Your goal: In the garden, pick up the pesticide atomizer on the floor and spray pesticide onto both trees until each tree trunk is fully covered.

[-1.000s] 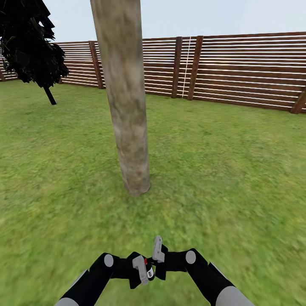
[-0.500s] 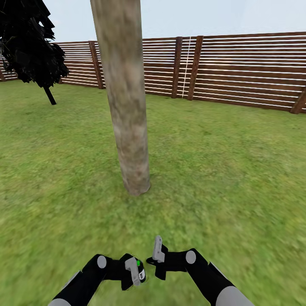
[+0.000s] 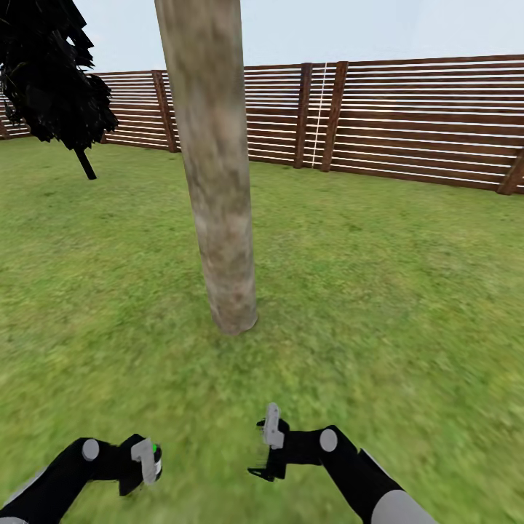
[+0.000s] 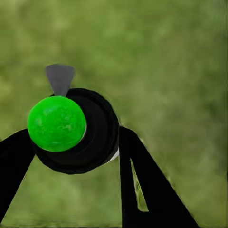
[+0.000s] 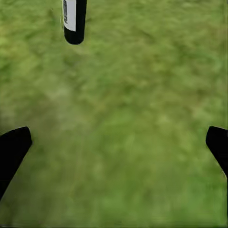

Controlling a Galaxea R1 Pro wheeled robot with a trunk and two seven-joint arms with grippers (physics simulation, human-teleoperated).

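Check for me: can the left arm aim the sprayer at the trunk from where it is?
Probably yes. The left gripper holds the sprayer low over the lawn, and only open grass lies between it and the trunk.

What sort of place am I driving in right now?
Most likely a fenced garden or yard outdoors: a green lawn underfoot, a thick bare tree trunk just ahead, and a brown slatted fence along the far edge under open sky.
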